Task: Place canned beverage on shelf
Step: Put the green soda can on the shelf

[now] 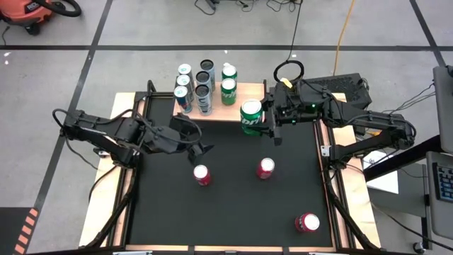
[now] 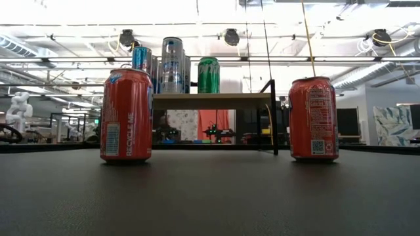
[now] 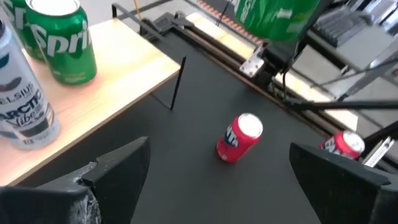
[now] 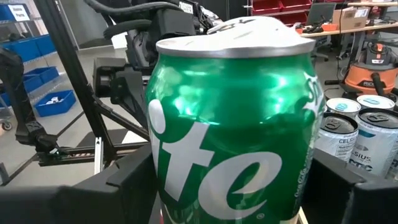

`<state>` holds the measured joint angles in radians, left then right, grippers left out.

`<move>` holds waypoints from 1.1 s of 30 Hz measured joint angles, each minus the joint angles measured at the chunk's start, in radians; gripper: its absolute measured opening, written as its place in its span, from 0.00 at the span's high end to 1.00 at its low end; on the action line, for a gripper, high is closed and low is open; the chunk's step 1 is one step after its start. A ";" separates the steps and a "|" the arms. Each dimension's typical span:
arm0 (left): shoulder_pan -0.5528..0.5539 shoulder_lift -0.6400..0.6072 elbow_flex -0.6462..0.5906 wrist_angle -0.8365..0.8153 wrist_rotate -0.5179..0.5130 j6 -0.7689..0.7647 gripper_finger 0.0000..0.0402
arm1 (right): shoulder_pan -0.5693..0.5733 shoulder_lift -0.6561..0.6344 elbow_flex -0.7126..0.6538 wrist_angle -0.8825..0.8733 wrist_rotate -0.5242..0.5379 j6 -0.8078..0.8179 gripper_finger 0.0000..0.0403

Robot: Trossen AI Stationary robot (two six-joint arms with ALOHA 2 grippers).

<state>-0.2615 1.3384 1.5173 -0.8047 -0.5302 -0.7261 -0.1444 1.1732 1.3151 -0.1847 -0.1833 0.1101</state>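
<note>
The green can (image 4: 233,134) is glossy metal with a bare silver lid. The shelf (image 1: 244,91) is smooth, light matt wood on thin black metal legs. The bench (image 1: 233,205) is matt black. The red cans (image 2: 126,115) are shiny metal.

Green can on the shelf (image 3: 118,68): "Sprite" logo, read as "Sprit" on the can (image 3: 65,40)
Silver can beside it: "CELSIUS", "ARCTIC Vibe" on the can (image 3: 22,106)
Green can in the right jaws: letters "ite" on the can (image 4: 233,124)
</note>
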 joint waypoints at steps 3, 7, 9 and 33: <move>-0.010 0.000 0.000 -0.024 0.015 0.004 0.03 | 0.000 0.000 0.000 -0.010 0.000 -0.001 0.30; -0.027 0.000 0.000 -0.046 0.018 0.026 0.03 | 0.000 0.000 0.000 -0.015 0.024 -0.050 0.30; -0.033 0.000 0.000 -0.055 0.018 0.027 0.03 | 0.000 0.000 0.000 -0.014 0.058 -0.065 0.30; -0.069 -0.044 0.000 -0.190 0.050 -0.018 0.03 | -0.068 0.300 -0.002 0.266 -0.011 -0.053 0.30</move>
<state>-0.3300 1.2943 1.5169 -0.9944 -0.4806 -0.7446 -0.2123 1.4729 1.3136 0.0818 -0.1939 0.0575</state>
